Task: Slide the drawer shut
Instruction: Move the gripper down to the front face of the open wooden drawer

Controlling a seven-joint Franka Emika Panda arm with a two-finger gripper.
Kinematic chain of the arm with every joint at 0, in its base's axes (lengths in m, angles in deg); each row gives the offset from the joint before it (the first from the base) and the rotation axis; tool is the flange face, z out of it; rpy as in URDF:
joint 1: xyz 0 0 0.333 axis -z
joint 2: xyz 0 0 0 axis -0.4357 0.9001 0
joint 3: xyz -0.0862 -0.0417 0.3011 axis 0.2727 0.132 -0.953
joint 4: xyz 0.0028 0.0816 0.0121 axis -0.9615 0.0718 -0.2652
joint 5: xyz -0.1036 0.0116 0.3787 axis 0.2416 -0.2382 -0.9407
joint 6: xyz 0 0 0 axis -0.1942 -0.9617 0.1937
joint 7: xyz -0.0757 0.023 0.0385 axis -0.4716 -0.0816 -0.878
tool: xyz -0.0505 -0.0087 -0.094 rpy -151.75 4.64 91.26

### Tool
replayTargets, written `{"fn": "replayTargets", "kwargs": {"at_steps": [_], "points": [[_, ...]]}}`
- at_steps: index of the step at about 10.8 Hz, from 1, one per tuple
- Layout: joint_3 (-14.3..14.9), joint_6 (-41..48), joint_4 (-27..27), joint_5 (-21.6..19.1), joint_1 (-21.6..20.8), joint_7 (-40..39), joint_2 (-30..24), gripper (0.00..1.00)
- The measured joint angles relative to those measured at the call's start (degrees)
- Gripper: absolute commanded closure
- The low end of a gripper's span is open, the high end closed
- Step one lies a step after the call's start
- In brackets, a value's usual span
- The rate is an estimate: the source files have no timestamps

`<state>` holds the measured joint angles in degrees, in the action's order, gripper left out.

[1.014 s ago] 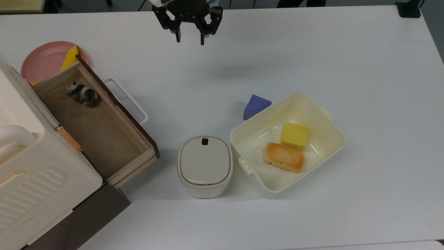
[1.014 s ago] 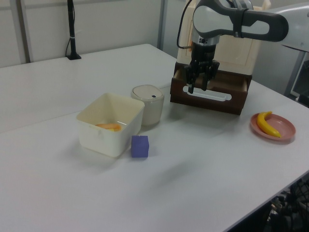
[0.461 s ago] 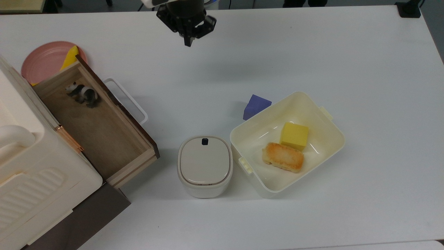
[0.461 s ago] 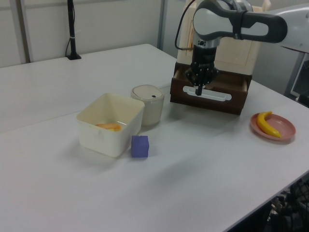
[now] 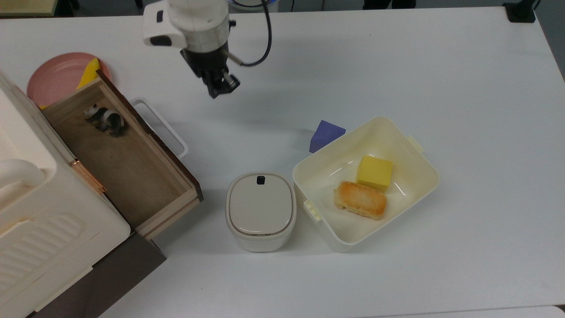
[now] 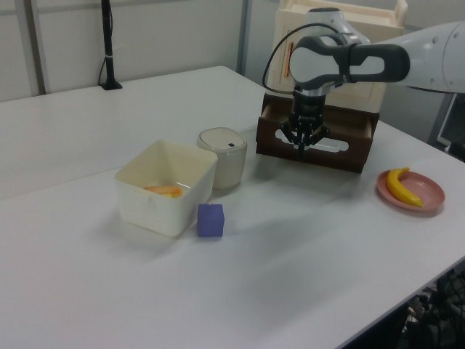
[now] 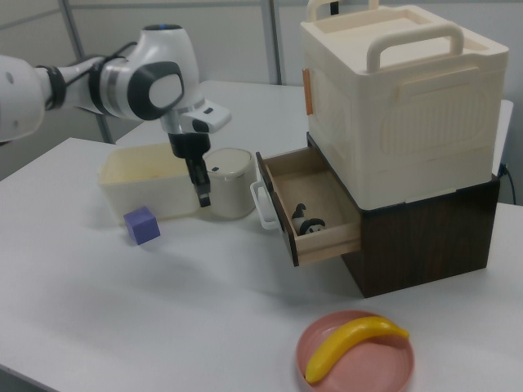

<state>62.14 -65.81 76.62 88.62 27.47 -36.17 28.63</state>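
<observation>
The drawer [image 5: 132, 170] stands pulled out of the dark cabinet at the top view's left, a light-wood box with a dark brown front panel and a white loop handle [image 5: 164, 128]. A small black-and-white toy animal [image 5: 106, 120] lies inside it. My gripper [image 5: 219, 86] hangs above the table to the top view's upper right of the handle, apart from it, fingers shut on nothing. In the left view the gripper [image 6: 301, 147] shows in front of the drawer's front panel [image 6: 349, 154]. In the right view the gripper [image 7: 203, 196] hangs left of the open drawer [image 7: 315, 204].
A lidded beige container [image 5: 260, 212] stands near the drawer's corner. Beside it is a cream tub [image 5: 410, 198] holding a yellow block and a bread piece, with a purple block [image 5: 325, 134] behind. A pink plate [image 5: 57, 79] with a banana lies past the drawer. A cream case [image 5: 35, 212] tops the cabinet.
The fingers went from open to shut. The arm then came down and toward the top view's lower left, closer to the drawer's handle. The drawer has not moved.
</observation>
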Motion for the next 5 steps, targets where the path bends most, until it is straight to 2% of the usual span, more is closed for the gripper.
{"fn": "replayTargets", "kwargs": {"at_steps": [3,5], "points": [[2.1,-9.6,-0.1,2.1,0.1,4.7,4.5,1.0],[3.9,-15.6,-1.3,5.1,0.1,7.6,7.6,1.0]]}}
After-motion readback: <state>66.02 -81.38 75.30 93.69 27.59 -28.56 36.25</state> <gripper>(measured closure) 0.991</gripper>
